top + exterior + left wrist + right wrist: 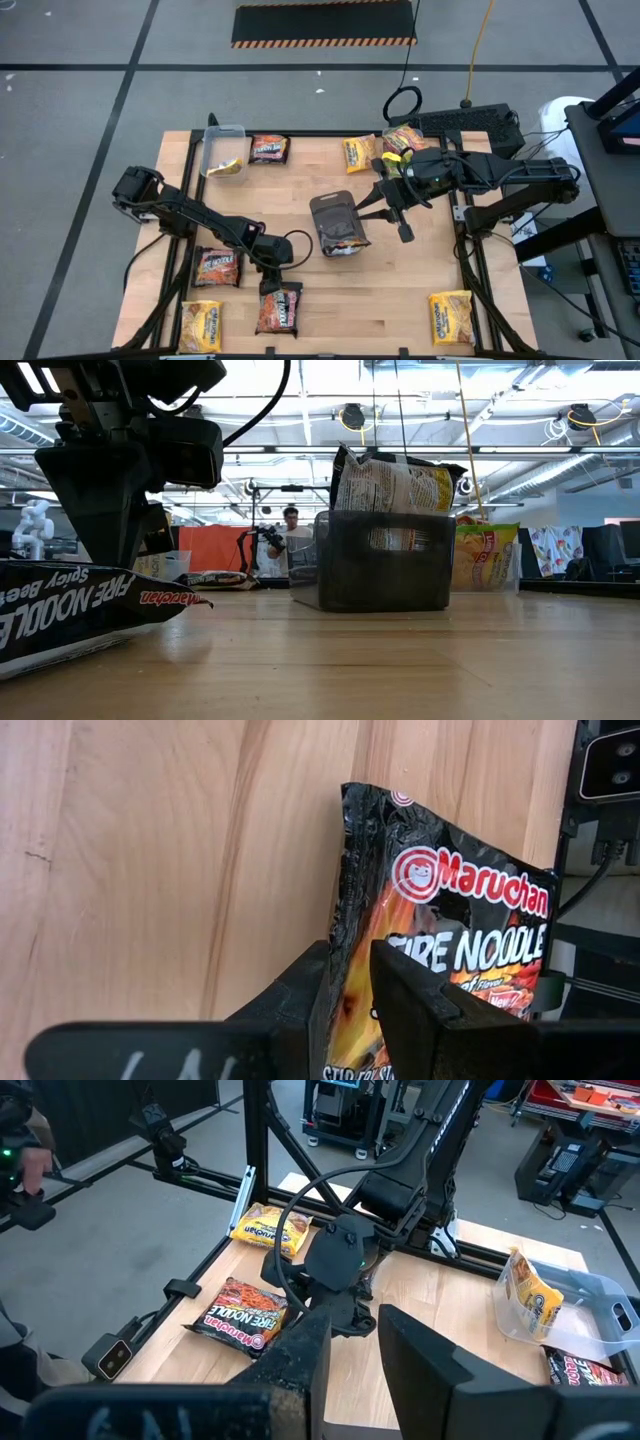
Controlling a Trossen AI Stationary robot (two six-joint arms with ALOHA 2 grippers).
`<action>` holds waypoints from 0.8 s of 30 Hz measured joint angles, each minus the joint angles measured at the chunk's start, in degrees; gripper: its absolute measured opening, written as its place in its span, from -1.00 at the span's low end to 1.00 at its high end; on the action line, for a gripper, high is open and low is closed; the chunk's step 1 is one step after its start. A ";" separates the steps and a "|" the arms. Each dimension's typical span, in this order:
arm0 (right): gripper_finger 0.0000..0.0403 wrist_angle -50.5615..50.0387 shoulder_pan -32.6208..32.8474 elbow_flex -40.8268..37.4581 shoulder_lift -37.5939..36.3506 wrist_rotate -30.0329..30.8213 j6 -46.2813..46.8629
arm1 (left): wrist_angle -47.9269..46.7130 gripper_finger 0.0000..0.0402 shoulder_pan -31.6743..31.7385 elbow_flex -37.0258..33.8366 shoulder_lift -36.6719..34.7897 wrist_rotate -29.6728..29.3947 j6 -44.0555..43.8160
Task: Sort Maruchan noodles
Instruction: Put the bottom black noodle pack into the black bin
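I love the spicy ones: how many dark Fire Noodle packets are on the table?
3: one Fire Noodle packet under the left gripper, one beside it, one by the clear tub. The dark tray may hide more.

Maruchan noodles (278,308) packets scattered flat across the table, some upright in the dark tray (336,222).

Colours on the pale wood surface (420,280)
Black packet (440,950) is showing orange flames and white lettering; corner packets (451,318) are showing yellow; tray (335,222) dark grey.
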 joint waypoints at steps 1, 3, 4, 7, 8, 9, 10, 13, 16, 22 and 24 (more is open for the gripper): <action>-0.58 0.00 0.00 0.00 0.00 0.00 0.00 | 0.01 -0.60 0.00 0.00 0.00 0.00 0.00; -0.58 0.00 0.00 0.00 0.00 0.00 0.00 | -0.19 -0.60 0.00 0.00 0.00 -0.02 0.29; -0.58 0.00 0.00 0.00 0.00 0.01 0.00 | -0.45 -0.60 0.00 0.00 0.00 -0.04 0.46; -0.58 0.00 0.00 0.00 0.00 0.00 0.00 | -0.90 -0.60 0.00 0.00 0.23 -0.04 0.46; -0.58 0.00 0.00 0.00 0.00 0.00 0.00 | -0.77 -0.60 0.00 0.02 0.77 -0.04 0.32; -0.58 0.00 0.00 0.00 0.00 0.01 0.00 | -0.83 -0.60 -0.04 0.04 1.34 -0.04 0.03; -0.58 0.00 0.00 0.00 0.01 0.00 0.00 | -1.09 -0.60 -0.19 0.02 2.01 -0.02 -0.17; -0.58 0.00 0.00 0.00 0.02 0.00 0.00 | 0.44 -0.60 -0.58 0.08 4.77 0.46 -1.88; -0.58 -0.02 0.00 0.02 0.02 0.00 0.00 | 1.38 -0.60 -0.79 0.20 6.37 1.09 -3.18; -0.58 -0.02 -0.01 0.02 0.04 0.01 0.00 | 3.08 -0.60 -0.86 0.16 6.14 2.56 -3.39; -0.58 -0.02 -0.02 0.02 0.04 0.02 0.00 | 3.43 -0.60 -0.45 0.04 5.95 4.21 -3.43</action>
